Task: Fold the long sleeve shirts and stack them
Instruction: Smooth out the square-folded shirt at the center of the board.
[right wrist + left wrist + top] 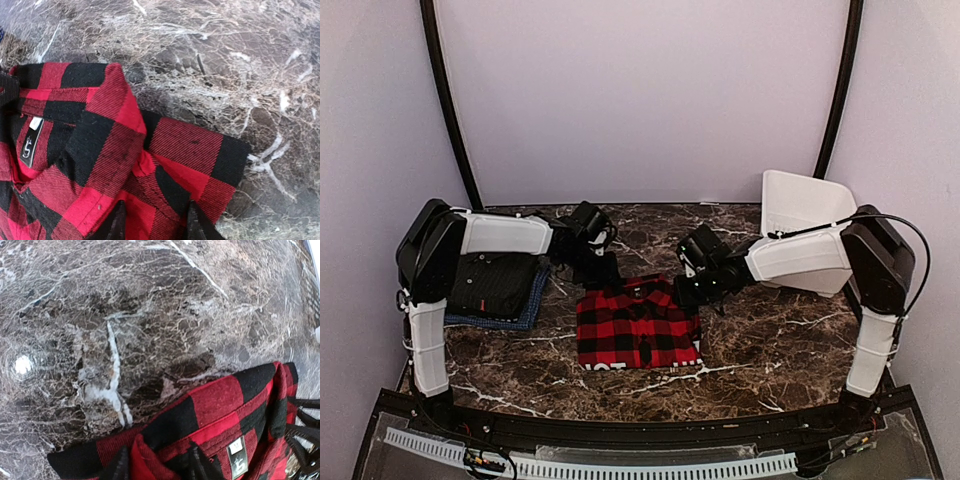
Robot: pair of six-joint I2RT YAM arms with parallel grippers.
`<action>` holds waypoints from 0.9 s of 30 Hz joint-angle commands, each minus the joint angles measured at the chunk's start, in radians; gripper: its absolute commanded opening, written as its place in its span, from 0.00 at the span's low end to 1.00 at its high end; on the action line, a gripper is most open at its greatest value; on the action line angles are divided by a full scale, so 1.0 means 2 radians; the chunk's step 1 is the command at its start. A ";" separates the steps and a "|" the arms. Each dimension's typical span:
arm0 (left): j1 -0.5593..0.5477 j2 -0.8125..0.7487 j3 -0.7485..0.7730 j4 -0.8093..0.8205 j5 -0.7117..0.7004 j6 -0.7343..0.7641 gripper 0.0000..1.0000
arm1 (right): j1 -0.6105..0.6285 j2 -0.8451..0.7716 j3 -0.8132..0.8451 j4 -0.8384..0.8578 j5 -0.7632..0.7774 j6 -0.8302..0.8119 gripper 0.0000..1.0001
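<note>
Jaws of left gripper [157, 466] and right gripper [155, 220] straddle the 12 o'clock edge of the red-and-black checked cloth shirt [638, 325]; clamped or not, unclear. Left arm [505, 235] bends in from 9 o'clock, right arm [800, 260] from 3. Shirt lies mid brown-veined marble table [770, 340], pale walls [640, 100] around.

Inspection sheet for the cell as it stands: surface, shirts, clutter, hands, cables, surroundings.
Surface: dark veined marble table, no spills seen.
Job's things: checked shirt folded at mid-table; black shirt folded on top of blue shirt, at the left.
Clutter: white basket, far right, behind the right arm.
Hands: left hand and right hand each straddle the checked shirt's collar end; grip unclear.
Cables: black cable loops off the right arm.
Surroundings: pale walls, black curved poles.
</note>
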 commanded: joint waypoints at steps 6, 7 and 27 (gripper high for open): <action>-0.006 0.011 0.035 -0.020 -0.003 0.007 0.16 | -0.004 0.007 -0.002 0.022 -0.008 -0.003 0.11; -0.006 0.011 0.038 -0.022 -0.003 0.007 0.12 | -0.004 0.006 -0.001 0.020 -0.009 -0.003 0.06; -0.036 -0.033 0.086 -0.044 -0.025 0.012 0.00 | 0.008 -0.102 -0.039 -0.011 0.021 0.008 0.00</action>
